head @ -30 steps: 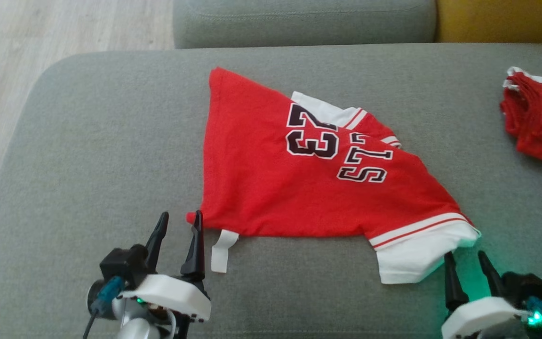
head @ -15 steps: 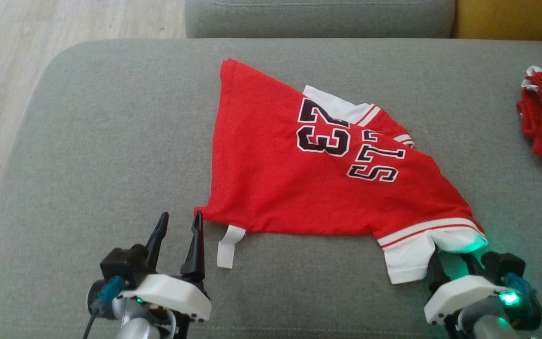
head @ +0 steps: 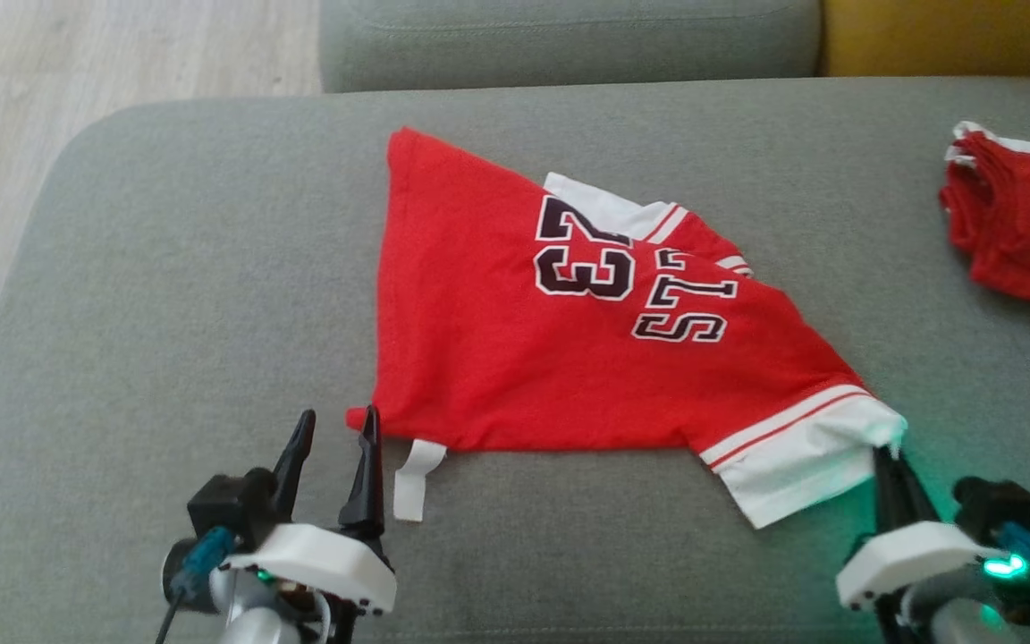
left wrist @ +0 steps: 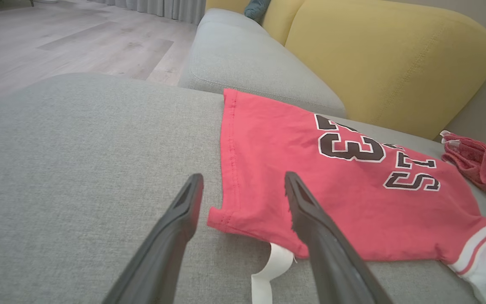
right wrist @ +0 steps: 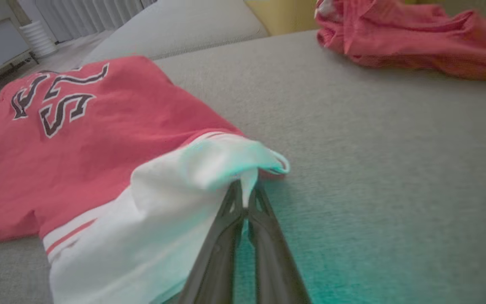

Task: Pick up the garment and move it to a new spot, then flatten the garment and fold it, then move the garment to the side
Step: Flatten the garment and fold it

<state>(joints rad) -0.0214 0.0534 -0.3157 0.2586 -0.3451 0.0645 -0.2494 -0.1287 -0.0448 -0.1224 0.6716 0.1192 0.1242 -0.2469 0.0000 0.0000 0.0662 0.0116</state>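
The garment (head: 560,358) is a red jersey with dark "23" lettering and white striped sleeves, lying fairly flat, folded roughly in half, on the grey sofa seat (head: 166,295). My right gripper (head: 889,458) is shut on the white sleeve (right wrist: 192,185) at the jersey's near right corner; the cloth bunches between its fingertips and lifts slightly. My left gripper (head: 333,429) stands open just off the jersey's near left corner (left wrist: 222,217), fingers either side of it, with nothing pinched. A white tag (head: 409,478) hangs from the hem beside that corner.
A second red cloth (head: 1016,228) lies heaped at the seat's far right. A grey cushion (head: 569,40) and a yellow backrest (left wrist: 390,55) rise behind. Wooden floor (head: 77,63) lies past the seat's left edge.
My right gripper moved forward onto the white sleeve and shut on it, lifting the sleeve's edge. The left gripper stayed open at the left corner. The camera shifted slightly.
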